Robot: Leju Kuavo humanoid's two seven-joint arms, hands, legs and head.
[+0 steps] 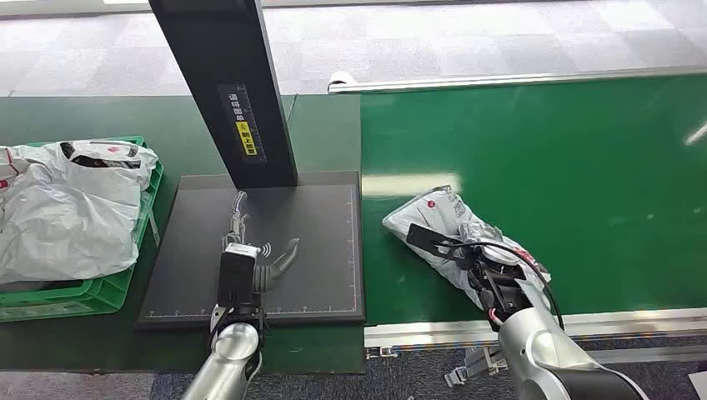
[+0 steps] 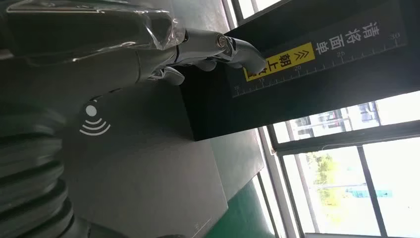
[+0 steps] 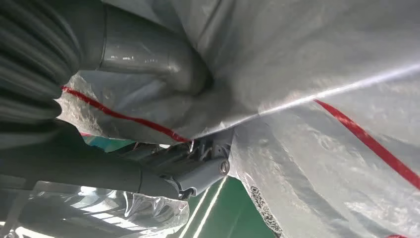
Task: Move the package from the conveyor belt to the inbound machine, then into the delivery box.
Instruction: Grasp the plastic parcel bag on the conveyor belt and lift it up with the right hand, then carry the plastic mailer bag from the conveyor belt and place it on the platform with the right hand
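On the green conveyor belt (image 1: 584, 167), near its front edge, lies the package (image 1: 442, 218), a crumpled white-grey plastic mailer with red stripes and a dark label. The right hand (image 1: 492, 279) is on its near end; in the right wrist view the thumb (image 3: 148, 59) presses into the plastic from one side and the darker fingers (image 3: 193, 171) sit against the other, a fold of the bag pinched between them. The package still touches the belt. Just left of the belt sits the inbound machine: a flat black scanning plate (image 1: 317, 242) with ruler marks along its edges, and a dark upright column (image 1: 225, 83) carrying a yellow label. The left hand (image 1: 250, 250) hovers over the plate, holding nothing, fingers stretched forward and apart toward the foot of the column. Farther left, a green crate (image 1: 83, 296) holds several white plastic parcels (image 1: 67, 208), heaped above its rim. Grey carpet tiles (image 1: 500, 33) run beyond the belt.
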